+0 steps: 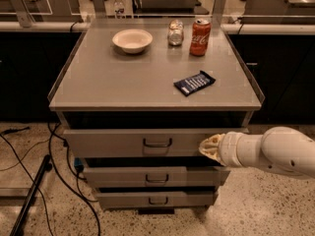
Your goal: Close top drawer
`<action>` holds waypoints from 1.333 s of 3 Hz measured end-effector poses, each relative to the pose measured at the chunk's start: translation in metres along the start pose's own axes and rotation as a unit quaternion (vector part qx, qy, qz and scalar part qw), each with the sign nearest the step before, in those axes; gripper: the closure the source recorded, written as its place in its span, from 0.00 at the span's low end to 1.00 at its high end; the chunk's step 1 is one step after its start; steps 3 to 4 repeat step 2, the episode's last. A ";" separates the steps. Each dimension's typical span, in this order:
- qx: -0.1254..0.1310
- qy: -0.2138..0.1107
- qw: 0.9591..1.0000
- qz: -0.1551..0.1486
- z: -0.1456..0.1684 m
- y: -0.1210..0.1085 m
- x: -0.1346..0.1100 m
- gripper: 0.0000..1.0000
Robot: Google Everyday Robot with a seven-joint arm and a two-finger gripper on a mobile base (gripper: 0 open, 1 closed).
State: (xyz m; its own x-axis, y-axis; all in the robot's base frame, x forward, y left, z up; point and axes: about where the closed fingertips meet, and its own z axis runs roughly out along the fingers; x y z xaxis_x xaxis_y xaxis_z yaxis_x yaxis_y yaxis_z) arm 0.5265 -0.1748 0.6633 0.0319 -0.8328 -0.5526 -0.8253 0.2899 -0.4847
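Observation:
The top drawer point(113, 142) is the widest gray drawer of the cabinet, with a dark bracket handle point(157, 143) at centre. It stands pulled out a little, with a dark gap showing under the cabinet top. My gripper point(209, 147) reaches in from the right on a white arm and sits against the right part of the drawer's front, to the right of the handle.
On the cabinet top point(98, 82) are a white bowl point(132, 40), a silver can point(174, 32), a red soda can point(200, 30) and a dark snack bag point(194, 83). Two shorter drawers point(156, 176) sit below. Cables point(59, 146) and a black pole point(29, 195) lie on the floor at left.

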 end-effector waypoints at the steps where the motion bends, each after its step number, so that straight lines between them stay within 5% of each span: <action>1: -0.082 0.012 0.996 0.040 -0.038 0.044 0.014 0.98; 2: -0.104 0.006 0.994 0.038 -0.039 0.055 0.009 0.75; 4: -0.104 0.006 0.994 0.038 -0.039 0.055 0.009 0.75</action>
